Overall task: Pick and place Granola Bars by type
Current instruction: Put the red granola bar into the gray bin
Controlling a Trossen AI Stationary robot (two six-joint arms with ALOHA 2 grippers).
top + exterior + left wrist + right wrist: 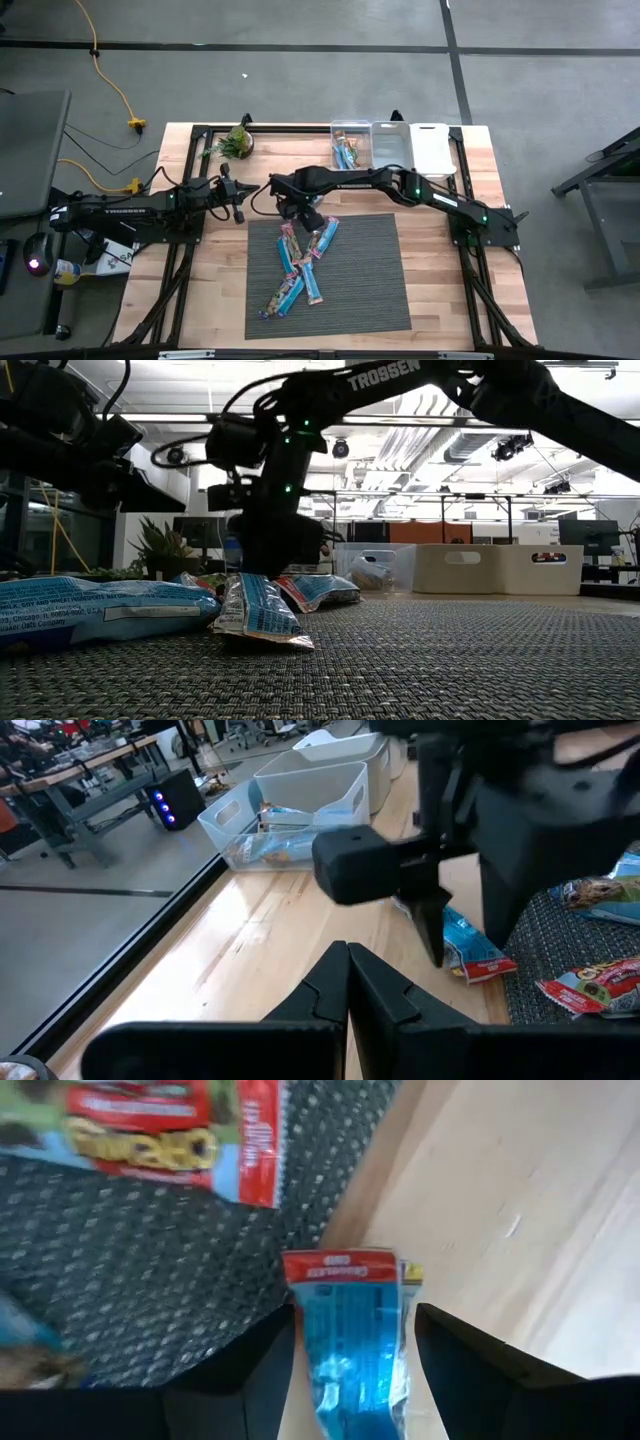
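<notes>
Several granola bars point(300, 262) in blue, red and tan wrappers lie scattered on the dark woven mat point(360, 290). One blue bar with a red end point(355, 1330) lies flat at the mat's far edge, mostly on the bare wood point(470, 948). My right gripper point(355, 1380) hangs over it, pointing steeply down and open, one finger on each long side of the bar; I see no touch. It also shows in the high view point(300, 213) and the low view point(272, 565). My left gripper point(348, 960) waits shut at the table's left point(240, 205).
Three bins stand at the far edge: a clear one holding bars point(349, 145), a second clear one point(391, 143) and a white one point(431, 147). A small potted plant point(237, 141) sits at the far left. Two bars point(255, 610) point(100, 610) lie close to the low camera.
</notes>
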